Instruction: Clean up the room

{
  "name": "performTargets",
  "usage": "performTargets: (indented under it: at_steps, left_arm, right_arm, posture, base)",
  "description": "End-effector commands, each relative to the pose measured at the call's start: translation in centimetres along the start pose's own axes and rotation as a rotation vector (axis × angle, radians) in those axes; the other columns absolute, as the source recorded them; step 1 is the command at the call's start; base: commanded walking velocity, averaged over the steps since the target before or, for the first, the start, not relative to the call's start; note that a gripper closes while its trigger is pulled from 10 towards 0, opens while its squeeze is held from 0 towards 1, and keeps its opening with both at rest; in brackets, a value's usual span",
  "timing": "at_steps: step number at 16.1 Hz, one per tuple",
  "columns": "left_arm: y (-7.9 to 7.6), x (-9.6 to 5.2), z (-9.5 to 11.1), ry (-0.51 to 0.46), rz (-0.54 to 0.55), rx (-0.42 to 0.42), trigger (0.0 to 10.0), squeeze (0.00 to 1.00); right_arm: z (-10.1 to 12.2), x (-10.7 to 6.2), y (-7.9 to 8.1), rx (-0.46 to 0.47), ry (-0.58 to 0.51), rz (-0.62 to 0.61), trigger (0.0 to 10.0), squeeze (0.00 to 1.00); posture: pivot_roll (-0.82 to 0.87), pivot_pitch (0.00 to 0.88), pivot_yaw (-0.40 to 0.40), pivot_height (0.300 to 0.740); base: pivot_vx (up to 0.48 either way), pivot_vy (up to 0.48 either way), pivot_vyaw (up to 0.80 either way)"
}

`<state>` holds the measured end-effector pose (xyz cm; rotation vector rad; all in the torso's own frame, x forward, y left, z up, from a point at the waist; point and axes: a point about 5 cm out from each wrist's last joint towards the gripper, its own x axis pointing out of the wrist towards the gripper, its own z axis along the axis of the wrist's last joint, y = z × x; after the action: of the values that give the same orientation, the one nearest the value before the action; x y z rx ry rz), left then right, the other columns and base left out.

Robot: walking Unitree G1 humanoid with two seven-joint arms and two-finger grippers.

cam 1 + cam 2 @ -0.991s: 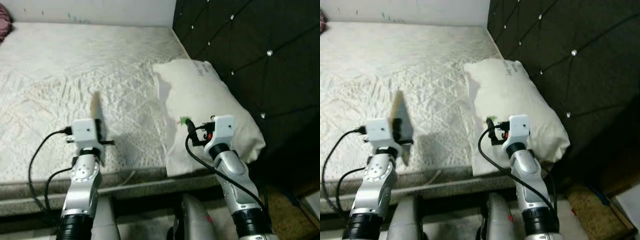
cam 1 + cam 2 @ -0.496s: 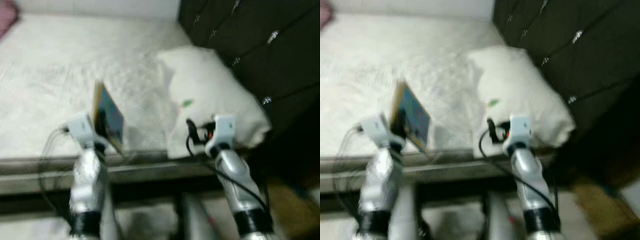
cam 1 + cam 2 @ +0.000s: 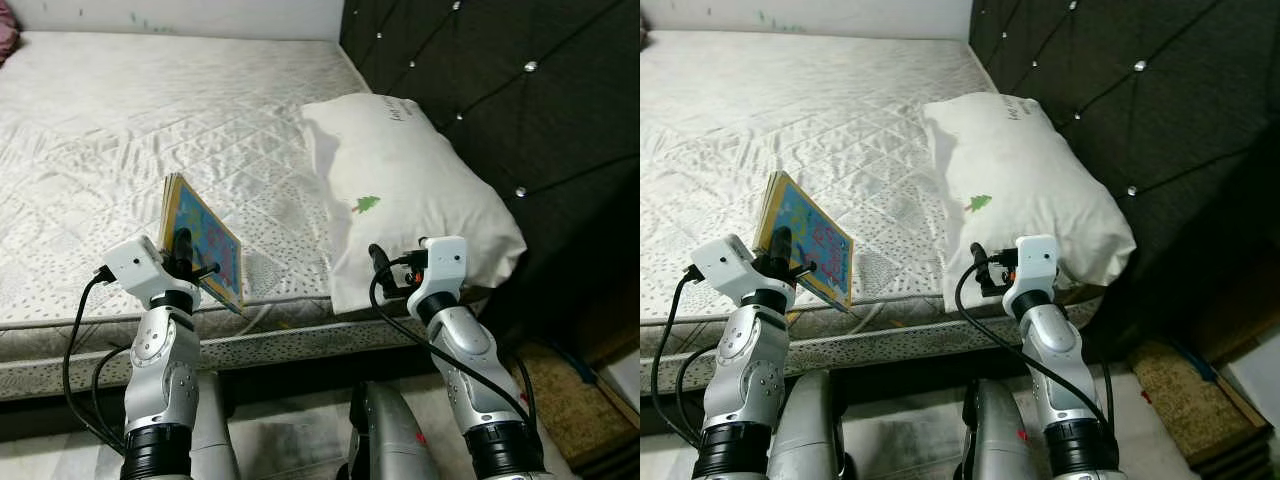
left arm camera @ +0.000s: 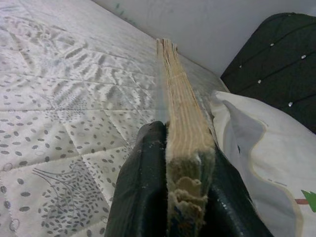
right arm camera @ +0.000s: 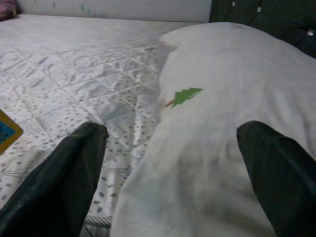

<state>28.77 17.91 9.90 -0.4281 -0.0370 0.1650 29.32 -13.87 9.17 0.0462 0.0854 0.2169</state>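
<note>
Across the upper left of the head views spreads one bare quilted mattress (image 3: 120, 130), with one white pillow (image 3: 410, 190) bearing a small green tree print lying at its right end against one dark tufted headboard (image 3: 520, 110). Low and left of centre, the left gripper (image 4: 170, 197) has its two black fingers (image 4: 143, 192) pinched tight on one thick picture book (image 3: 200, 240), held on edge and tilted above the mattress's near border. Lower right, the right gripper (image 5: 173, 163) holds nothing, its fingers (image 5: 64, 173) spread wide just before the pillow's near end.
</note>
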Motion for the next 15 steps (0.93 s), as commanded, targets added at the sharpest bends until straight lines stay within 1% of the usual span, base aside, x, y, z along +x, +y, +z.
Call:
performTargets:
  at_steps: [1, 2, 3, 13, 15]
  left_arm:
    - [-0.7, 0.22, 0.87, -0.034, -0.049, -0.01, 10.0, 0.0]
    - [-0.74, 0.2, 0.89, -0.035, -0.053, -0.017, 10.0, 0.0]
    - [-0.84, 0.16, 1.07, -0.051, -0.064, -0.008, 10.0, 0.0]
    - [-0.87, 0.0, 0.67, -0.032, -0.061, -0.003, 10.0, 0.0]
    - [-0.81, -0.03, 0.7, -0.042, -0.052, 0.003, 10.0, 0.0]
  right_arm:
    - [0.6, 0.21, -0.09, -0.012, -0.023, 0.005, 10.0, 0.0]
    - [0.62, 0.23, -0.07, -0.013, -0.023, 0.006, 10.0, 0.0]
    - [0.62, 0.24, -0.07, -0.012, -0.024, 0.008, 10.0, 0.0]
    - [0.6, 0.12, -0.1, -0.015, -0.023, 0.017, 10.0, 0.0]
    - [0.58, 0.08, -0.1, -0.016, -0.023, 0.02, 10.0, 0.0]
  posture:
    - [-0.05, 0.0, -0.085, 0.576]
    - [-0.05, 0.0, -0.085, 0.576]
    - [-0.05, 0.0, -0.085, 0.576]
    - [-0.05, 0.0, -0.087, 0.576]
    - [-0.05, 0.0, -0.087, 0.576]
  base:
    - [0.0, 0.0, 0.0]
    - [0.0, 0.0, 0.0]
    - [0.364, 0.0, 0.0]
    - [0.348, 0.0, 0.0]
    - [0.122, 0.0, 0.0]
